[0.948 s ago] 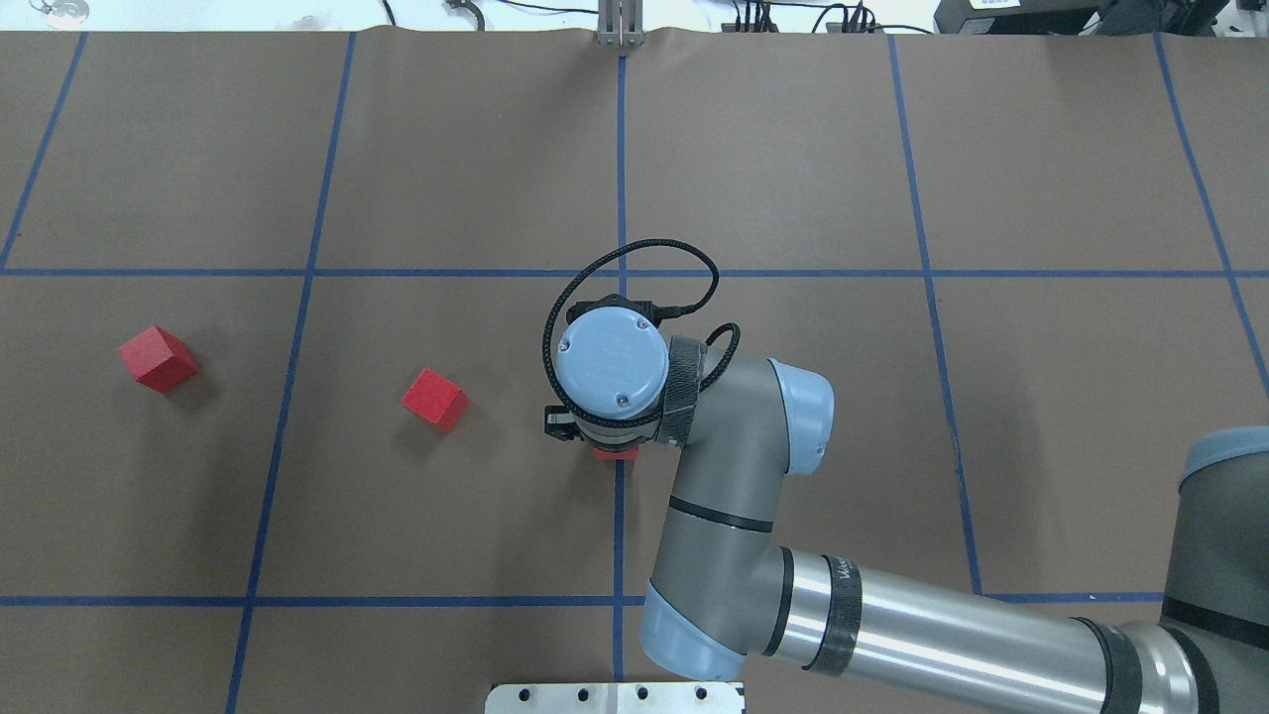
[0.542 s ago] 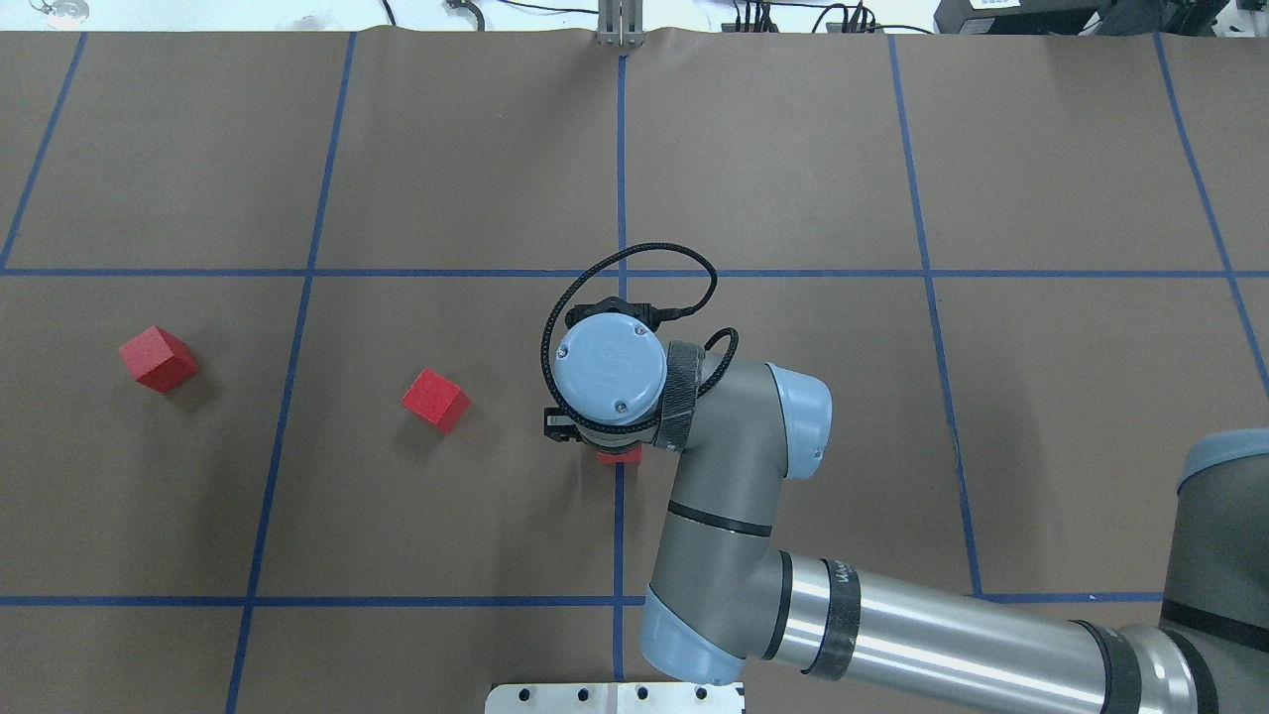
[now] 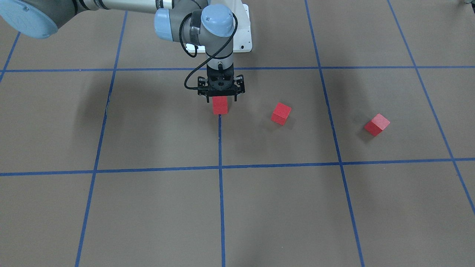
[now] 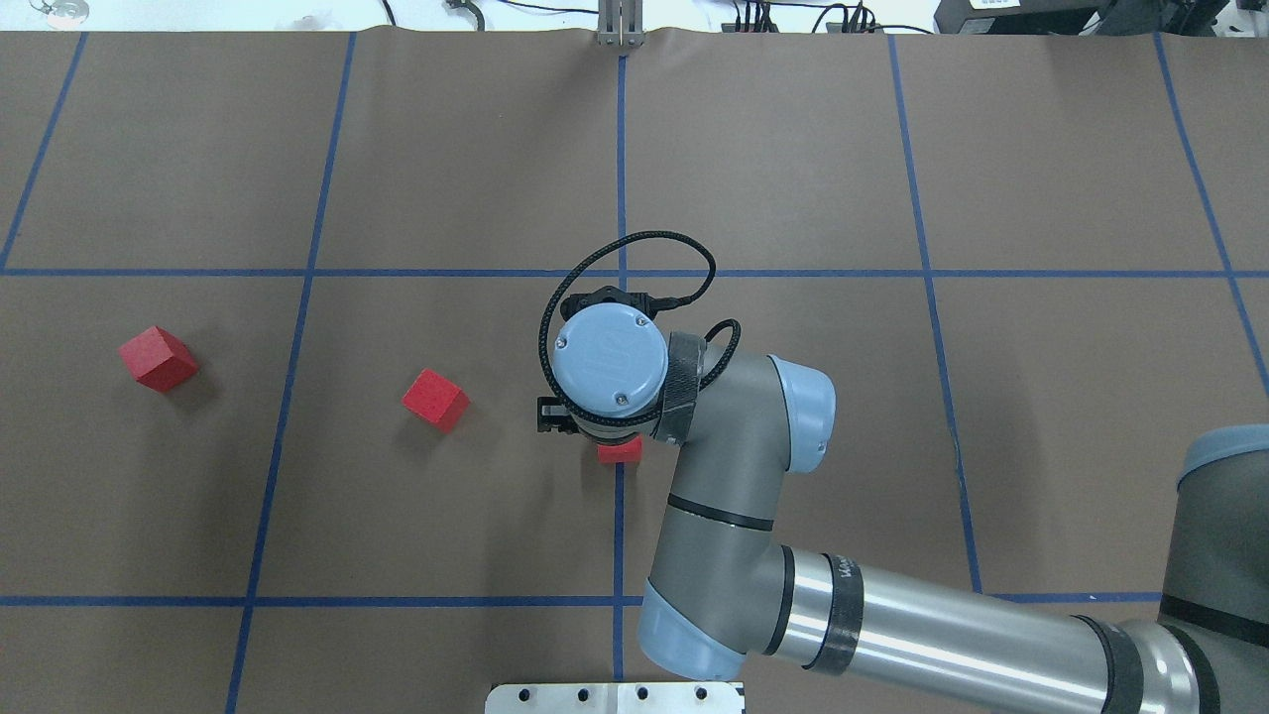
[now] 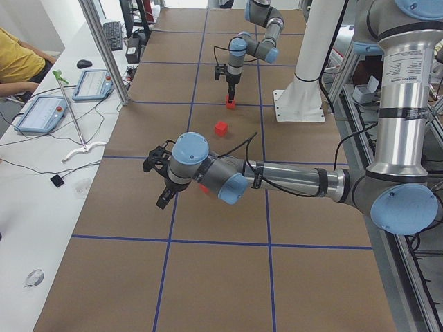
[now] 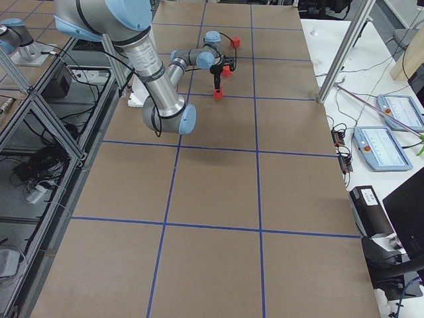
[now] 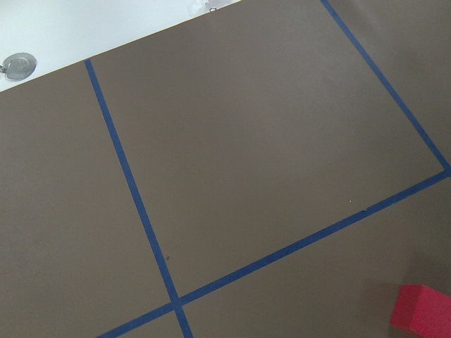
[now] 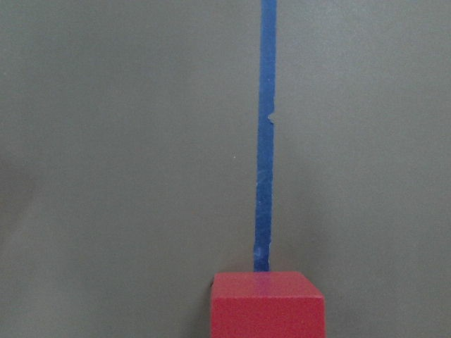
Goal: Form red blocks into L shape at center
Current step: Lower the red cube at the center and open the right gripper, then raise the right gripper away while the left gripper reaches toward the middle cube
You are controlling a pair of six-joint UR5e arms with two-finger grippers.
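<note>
From across the table, the right gripper (image 3: 221, 99) hangs straight down over the first block (image 3: 220, 106), which sits on the middle line (image 3: 220, 144). Its jaws stand apart, wider than the block and level with its top. The second block (image 3: 281, 114) lies near, toward the robot's left. The third block (image 3: 376, 124) is well beyond it, past the next line. Both lie askew.

From overhead, the right wrist (image 4: 609, 362) covers that gripper and most of the first block, so only a red edge shows.

Only the left end view shows the left gripper (image 5: 163, 199), high over the table. I cannot tell whether it is open or closed. Its arm hides most of the third block. A person (image 5: 19, 62) in yellow sits at the side bench.

From the right end, all three blocks look small and far off.

The left wrist camera shows paper, tape and one red corner (image 7: 425, 311).

The right wrist camera shows the first block square on the line, and no fingers.
</note>
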